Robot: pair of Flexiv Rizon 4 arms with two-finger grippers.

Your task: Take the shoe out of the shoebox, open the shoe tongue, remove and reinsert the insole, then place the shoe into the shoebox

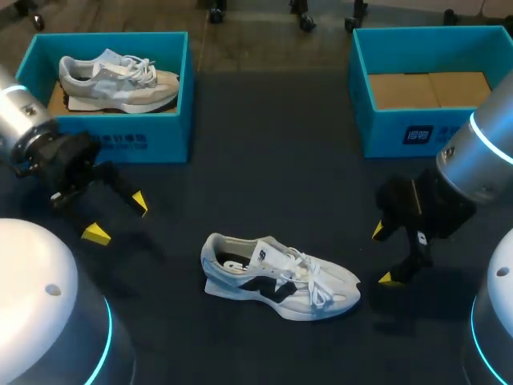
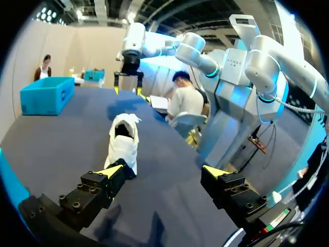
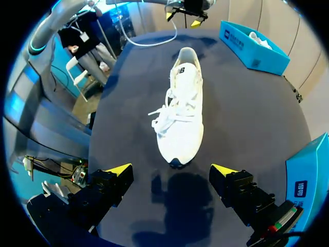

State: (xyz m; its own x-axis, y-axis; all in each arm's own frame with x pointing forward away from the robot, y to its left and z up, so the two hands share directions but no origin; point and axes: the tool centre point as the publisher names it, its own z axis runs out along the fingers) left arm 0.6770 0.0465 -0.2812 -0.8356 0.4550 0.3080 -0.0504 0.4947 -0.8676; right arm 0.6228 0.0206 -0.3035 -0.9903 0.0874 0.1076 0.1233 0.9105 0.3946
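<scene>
A white shoe with a dark side mark point(image 1: 276, 278) lies on the dark table in the front middle, heel to the left, toe to the right, laces tied. My left gripper point(image 1: 117, 216) hangs open to its left, a good gap away. My right gripper point(image 1: 383, 255) stands open just off the toe. In the left wrist view the shoe point(image 2: 123, 143) lies ahead of the open gripper point(image 2: 163, 171), heel nearest. From the right wrist, the shoe point(image 3: 181, 110) lies toe-first ahead of the open gripper point(image 3: 172, 168). An empty blue shoebox point(image 1: 433, 88) sits at the back right.
A second blue box point(image 1: 108, 128) at the back left holds a grey-and-white shoe point(image 1: 117, 80). Dark tabletop stretches between the two boxes and around the white shoe.
</scene>
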